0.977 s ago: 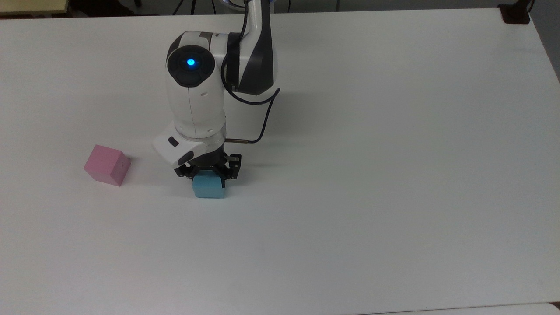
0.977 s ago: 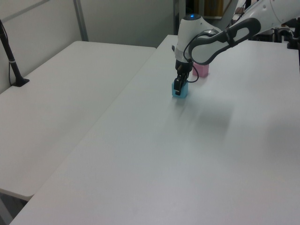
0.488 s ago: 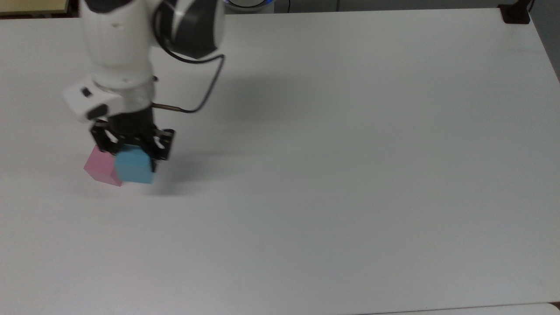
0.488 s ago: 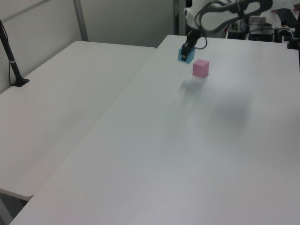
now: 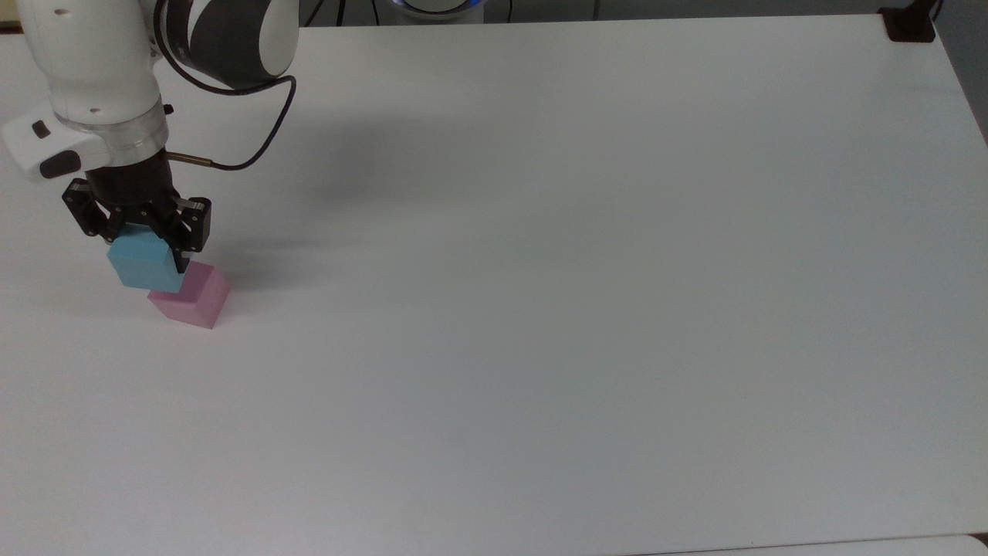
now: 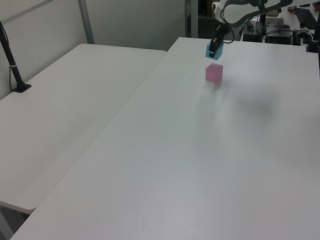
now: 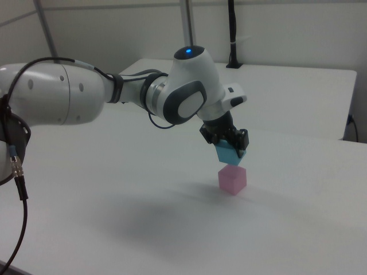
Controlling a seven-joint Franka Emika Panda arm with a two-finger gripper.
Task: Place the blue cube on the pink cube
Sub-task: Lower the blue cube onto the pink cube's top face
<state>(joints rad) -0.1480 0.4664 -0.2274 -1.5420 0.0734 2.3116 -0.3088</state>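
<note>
Cyan and matte, the small light-blue cube hangs off the table, pinched between the black fingers of the arm's two-finger gripper, which are closed against its sides and hold nothing else; in the right view the same blue cube sits tilted in the gripper, one lower corner pointing down toward the small pale-pink matte cube; a thin gap shows between the two, so they are apart, with the blue one just above and a little toward the right view's left of the pink one's top face. In the top view the pink cube rests flat on the white tabletop near the top view's left edge, and the blue cube overlaps its upper-left corner. In the left view the blue cube is held in the air above the pink cube, clear space between them; the gripper grips it from above.
</note>
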